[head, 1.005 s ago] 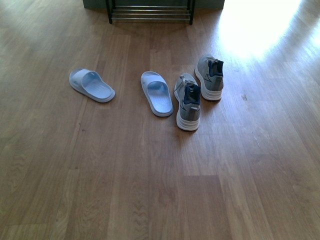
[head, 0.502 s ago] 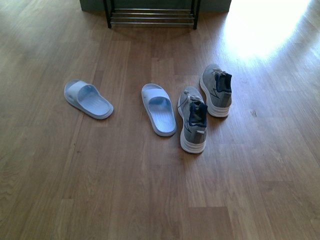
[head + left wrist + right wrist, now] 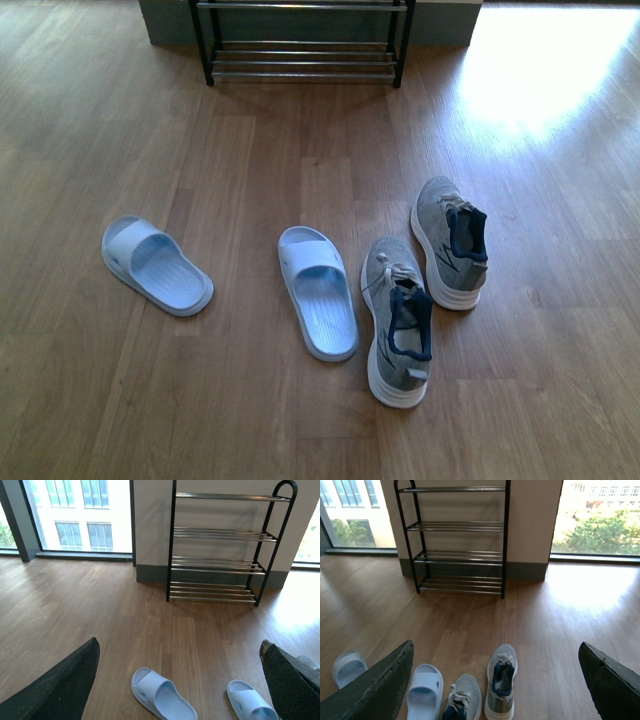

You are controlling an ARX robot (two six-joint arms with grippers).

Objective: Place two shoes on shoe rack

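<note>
Fingers (image 3: 65, 687) of the left arm are spread wide with nothing between them, and the right arm's fingers (image 3: 380, 685) are just as far apart and just as bare, so I judge that the task is at its very start, with no grasp begun. All four shoes lie on the wooden floor (image 3: 250, 420), well apart from the shoe rack (image 3: 300, 72) standing against the wall. The nearer grey sneaker (image 3: 400, 335) and the farther grey sneaker (image 3: 450, 245) point their toes toward the rack. The middle blue slide (image 3: 318, 305) lies just beside the nearer sneaker, and the outer blue slide (image 3: 157, 265) sits off alone on the left side. No shoe shows on any shelf in the wrist views. The next move likely calls for settling on one shoe, bringing an arm down over it and closing on a firm edge, such as a sneaker's heel collar or a slide's strap. The front view shows neither arm and cuts the rack off above its lowest shelves. Both wrist views show the fingertips, but height above the floor cannot be told. Dark pads cover part of a sneaker and a slide there, and whether the nearer sneaker touches its neighbours is too close to call.
</note>
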